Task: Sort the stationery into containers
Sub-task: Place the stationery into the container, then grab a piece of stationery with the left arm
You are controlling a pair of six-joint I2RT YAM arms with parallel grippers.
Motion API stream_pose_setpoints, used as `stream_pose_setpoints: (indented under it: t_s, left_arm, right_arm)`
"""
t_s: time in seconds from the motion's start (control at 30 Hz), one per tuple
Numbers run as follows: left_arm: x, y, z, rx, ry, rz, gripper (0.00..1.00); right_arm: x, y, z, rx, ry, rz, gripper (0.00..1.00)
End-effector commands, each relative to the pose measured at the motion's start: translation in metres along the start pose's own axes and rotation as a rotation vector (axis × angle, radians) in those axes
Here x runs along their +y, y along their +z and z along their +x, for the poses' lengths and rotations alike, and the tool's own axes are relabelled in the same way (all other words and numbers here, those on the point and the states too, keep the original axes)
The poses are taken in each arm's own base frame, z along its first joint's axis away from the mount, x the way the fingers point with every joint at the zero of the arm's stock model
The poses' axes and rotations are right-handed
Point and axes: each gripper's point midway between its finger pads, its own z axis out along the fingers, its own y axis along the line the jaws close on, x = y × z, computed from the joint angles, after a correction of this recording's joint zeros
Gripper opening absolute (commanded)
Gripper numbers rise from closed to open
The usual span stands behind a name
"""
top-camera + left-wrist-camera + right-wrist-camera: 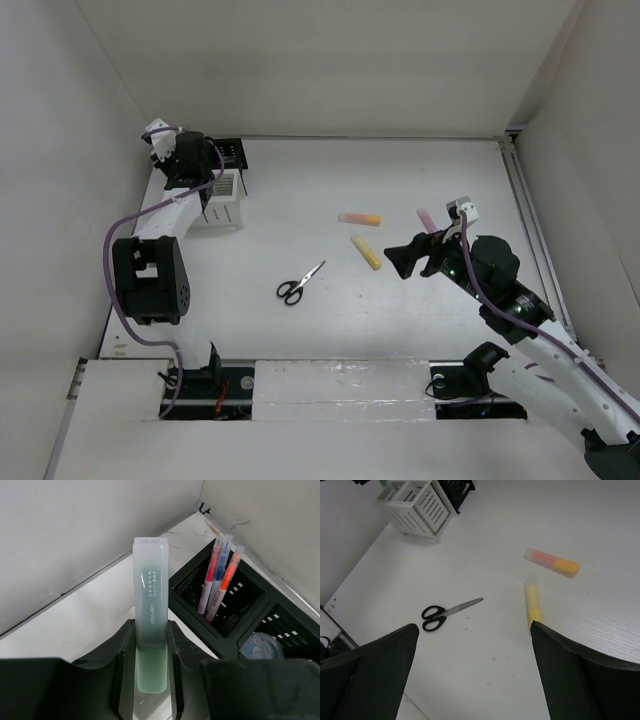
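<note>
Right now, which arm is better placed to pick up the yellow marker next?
Right. The right gripper hovers open and empty close beside the yellow marker. The left gripper is shut on a green marker, over by the black mesh holder.

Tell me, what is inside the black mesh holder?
In the black holder, three thin pens stand in one cell, a small round tub lies in the next. The left gripper covers the rest.
</note>
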Motion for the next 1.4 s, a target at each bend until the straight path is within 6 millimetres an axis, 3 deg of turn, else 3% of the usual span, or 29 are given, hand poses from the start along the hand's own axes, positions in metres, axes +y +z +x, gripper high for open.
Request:
stream_pose_setpoints:
  t_s: [0.0,0.37,0.5,0.53,0.67,0.83,0.9,0.93,0.97,1.07,1.1,1.13,1.17,1.2,1.23,1.27,1.3,1.33,1.37]
  left_arm:
    - [0.0,0.005,0.0,-0.019,-0.029,-0.016,0.0]
    - [0.005,0.004,0.012,-0.015,-0.013,-0.032,0.0]
    - [0.003,-0.003,0.006,-0.026,-0.017,-0.031,0.27]
    - [0.006,-0.003,0.005,-0.032,-0.007,-0.043,0.38]
    - [-0.002,-0.016,-0.014,-0.072,-0.015,-0.006,0.62]
    - [0.0,-0.028,-0.038,-0.109,-0.048,0.012,0.76]
    - [-0.001,-0.04,-0.065,-0.139,-0.081,0.026,0.84]
    - [-0.004,-0.046,-0.074,-0.142,-0.1,0.048,1.0]
    - [-0.005,-0.056,-0.09,-0.158,-0.123,0.078,1.0]
    - [-0.034,-0.08,-0.112,-0.134,-0.134,0.235,1.0]
    - [-0.053,-0.097,-0.108,-0.113,-0.067,0.299,1.0]
    - [-0.07,-0.115,-0.121,-0.133,-0.051,0.359,1.0]
    - [-0.087,-0.129,-0.116,-0.125,-0.007,0.401,1.0]
    - [-0.119,-0.149,-0.094,-0.086,0.064,0.469,1.0]
    - [-0.143,-0.17,-0.093,-0.053,0.13,0.572,1.0]
    - [-0.16,-0.183,-0.082,-0.016,0.161,0.636,1.0]
    - [-0.177,-0.198,-0.068,0.018,0.215,0.741,1.0]
    - [-0.196,-0.211,-0.051,0.058,0.268,0.88,1.0]
    - [-0.215,-0.245,-0.023,0.125,0.356,1.146,1.0]
  right_arm:
    - [0.007,0.001,-0.015,-0.065,-0.012,-0.035,1.0]
    - [0.01,0.001,-0.014,-0.058,-0.004,-0.053,1.0]
    - [0.012,-0.001,-0.015,-0.063,-0.005,-0.065,1.0]
    - [0.012,-0.001,-0.015,-0.063,-0.005,-0.065,1.0]
    - [0.014,-0.001,-0.017,-0.071,0.003,-0.068,1.0]
    - [0.015,-0.001,-0.016,-0.068,0.003,-0.077,1.0]
    - [0.014,0.001,-0.014,-0.059,0.013,-0.074,1.0]
    - [0.014,0.001,-0.014,-0.059,0.013,-0.074,1.0]
    - [0.018,0.0,-0.018,-0.064,0.012,-0.086,1.0]
    - [0.017,-0.003,-0.027,-0.092,0.011,-0.074,1.0]
    - [0.018,-0.007,-0.034,-0.109,0.01,-0.069,1.0]
    - [0.017,-0.008,-0.037,-0.113,0.011,-0.056,1.0]
    - [0.009,-0.012,-0.038,-0.107,0.016,-0.004,1.0]
    - [0.009,-0.02,-0.054,-0.14,0.017,0.021,1.0]
    - [0.004,-0.024,-0.059,-0.143,0.01,0.061,1.0]
    - [-0.012,-0.032,-0.057,-0.13,0.013,0.153,1.0]
    - [-0.011,-0.04,-0.072,-0.155,0.003,0.177,1.0]
    - [-0.011,-0.053,-0.082,-0.185,0.005,0.191,1.0]
    - [-0.012,-0.06,-0.087,-0.197,-0.003,0.201,1.0]
